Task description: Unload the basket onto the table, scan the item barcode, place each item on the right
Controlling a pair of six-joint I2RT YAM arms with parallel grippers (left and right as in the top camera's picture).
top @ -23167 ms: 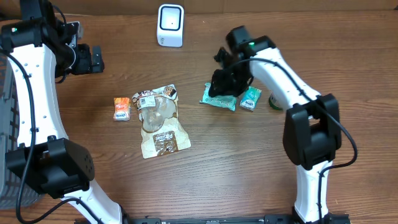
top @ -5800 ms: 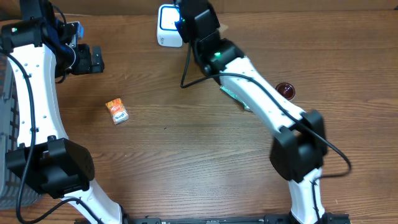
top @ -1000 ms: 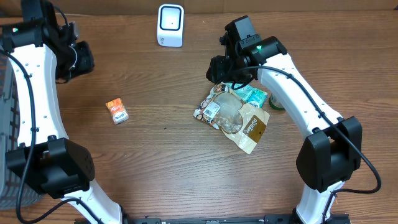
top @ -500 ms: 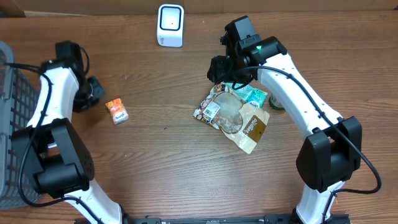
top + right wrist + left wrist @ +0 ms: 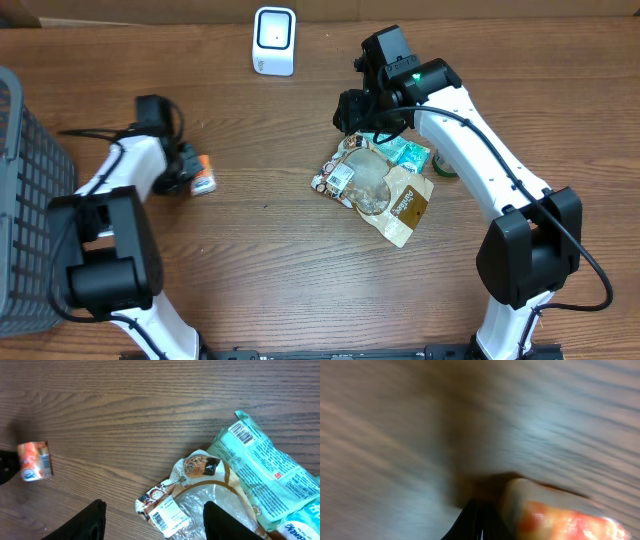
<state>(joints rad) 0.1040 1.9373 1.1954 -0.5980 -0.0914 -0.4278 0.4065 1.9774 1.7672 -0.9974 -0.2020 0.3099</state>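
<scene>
Orange packet (image 5: 202,180), left of centre on the counter (image 5: 300,270): your left claw (image 5: 178,172) sits pinched shut just beside it, apparently gripping nothing, pushing it right towards the right claw's reach. Right claw (image 5: 155,510): spread apart, empty, above the brown pouch (image 5: 385,190).

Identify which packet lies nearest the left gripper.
The small orange packet, just beside the left gripper. It lies alone at the left, whereas the brown windowed bag and the teal packets are heaped together under the right gripper.
</scene>
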